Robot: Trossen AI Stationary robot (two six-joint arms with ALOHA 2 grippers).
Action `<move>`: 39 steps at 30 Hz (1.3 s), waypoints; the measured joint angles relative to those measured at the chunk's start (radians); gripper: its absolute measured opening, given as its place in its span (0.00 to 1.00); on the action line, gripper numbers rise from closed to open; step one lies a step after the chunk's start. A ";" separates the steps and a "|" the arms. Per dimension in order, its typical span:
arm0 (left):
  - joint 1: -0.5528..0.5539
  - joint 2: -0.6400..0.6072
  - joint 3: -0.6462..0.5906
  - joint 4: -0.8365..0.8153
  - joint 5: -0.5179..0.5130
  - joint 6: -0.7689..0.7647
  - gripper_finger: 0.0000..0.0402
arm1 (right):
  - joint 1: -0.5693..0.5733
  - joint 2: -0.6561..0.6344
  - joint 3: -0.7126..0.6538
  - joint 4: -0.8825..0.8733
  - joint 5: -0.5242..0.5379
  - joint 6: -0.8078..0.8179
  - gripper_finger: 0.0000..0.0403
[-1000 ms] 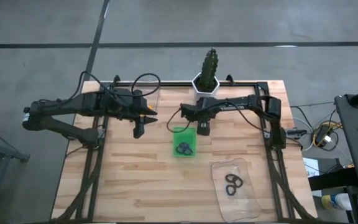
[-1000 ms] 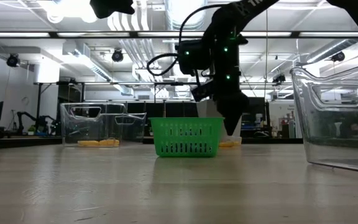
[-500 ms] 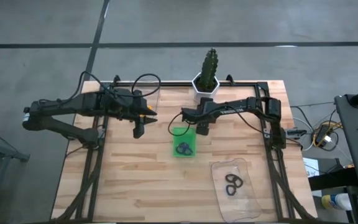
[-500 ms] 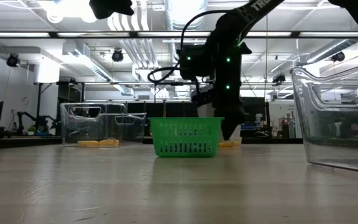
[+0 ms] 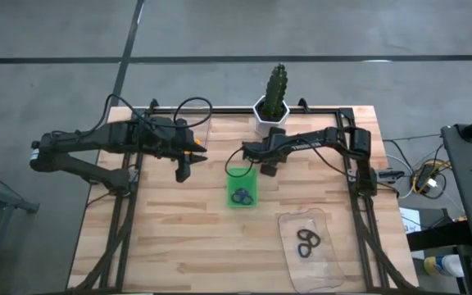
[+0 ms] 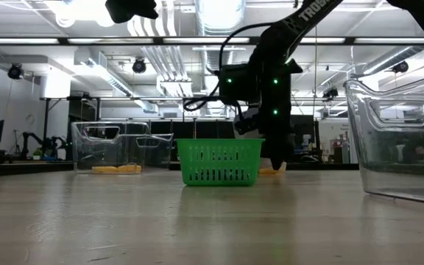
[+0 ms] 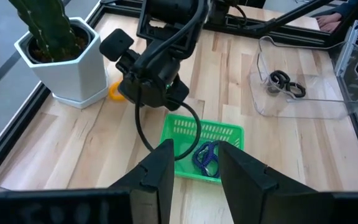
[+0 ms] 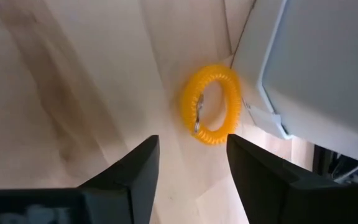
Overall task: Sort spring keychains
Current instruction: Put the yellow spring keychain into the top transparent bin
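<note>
An orange spring keychain [image 8: 211,104] lies flat on the table beside the white plant pot [image 8: 316,62]; it also shows in the left wrist view [image 7: 115,92]. My right gripper [image 8: 191,177] is open, points down and hangs just above it [image 5: 270,169], touching nothing. Blue and black keychains [image 5: 242,196] lie in the green tray [image 5: 229,174]. Black keychains [image 5: 306,242] lie in the near clear tray [image 5: 328,266]. My left gripper [image 5: 182,171] waits, open, left of the green tray.
A cactus in a white pot [image 5: 272,106] stands at the far edge, close behind my right gripper. Another clear tray [image 6: 120,147] with orange pieces [image 6: 116,168] sits far left, under my left arm. A black frame borders the table [image 5: 179,238], with bare wood at near left.
My right gripper has come down toward the table beside the green tray's far right corner and shifted slightly toward the plant pot. Its arm has stretched lower. The keychains and trays have stayed where they were.
</note>
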 joint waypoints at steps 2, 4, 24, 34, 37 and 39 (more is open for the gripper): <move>0.000 0.000 0.000 0.000 0.000 0.000 0.29 | -0.004 0.000 -0.005 0.000 0.000 -0.003 0.43; 0.001 0.004 0.000 0.000 0.000 0.000 0.29 | -0.008 0.000 -0.007 0.006 0.000 -0.003 0.41; 0.000 0.038 0.000 -0.004 0.002 0.000 0.29 | -0.048 -0.001 -0.009 0.050 -0.029 -0.027 0.05; 0.000 0.038 0.000 0.002 0.003 0.000 0.29 | -0.016 -0.012 0.054 -0.070 -0.057 0.028 0.02; 0.000 0.038 0.000 0.002 0.003 0.000 0.29 | 0.006 -0.038 0.075 -0.085 -0.058 0.031 0.02; 0.000 0.037 0.000 0.001 0.003 0.000 0.29 | 0.020 -0.055 0.092 -0.100 -0.064 0.040 0.02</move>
